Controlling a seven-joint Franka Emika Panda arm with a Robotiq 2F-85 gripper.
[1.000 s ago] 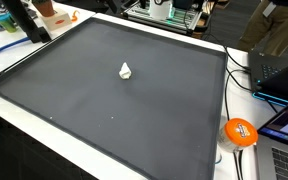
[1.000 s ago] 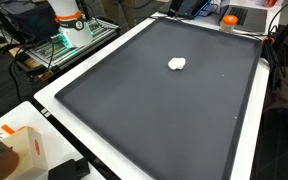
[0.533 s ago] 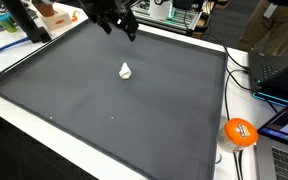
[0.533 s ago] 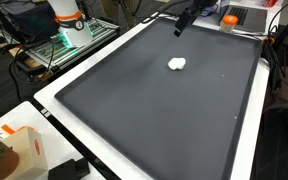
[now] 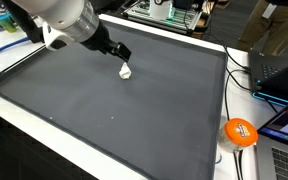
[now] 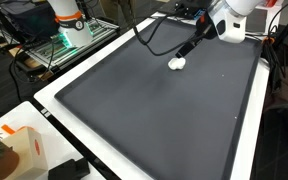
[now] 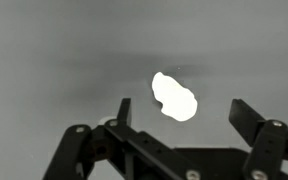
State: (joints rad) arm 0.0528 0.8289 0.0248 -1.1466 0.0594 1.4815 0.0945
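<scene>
- Tool (image 5: pixel 121 53), jaws wide, hovering just over white crumpled lump (image 5: pixel 127 71) on dark worktop mat (image 5: pixel 104 125).
- Risk: lump looks light, so one-sided contact on closing could skid it aside.

Black mat (image 5: pixel 134 125), white-bordered, lies beneath the claw (image 5: pixel 123 58). Orange round item (image 5: pixel 240 131), possibly a lidded jar, sits off the mat, well apart from the claw. Orange-white box (image 6: pixel 22 148) stands past the mat corner farthest from the claw.
</scene>
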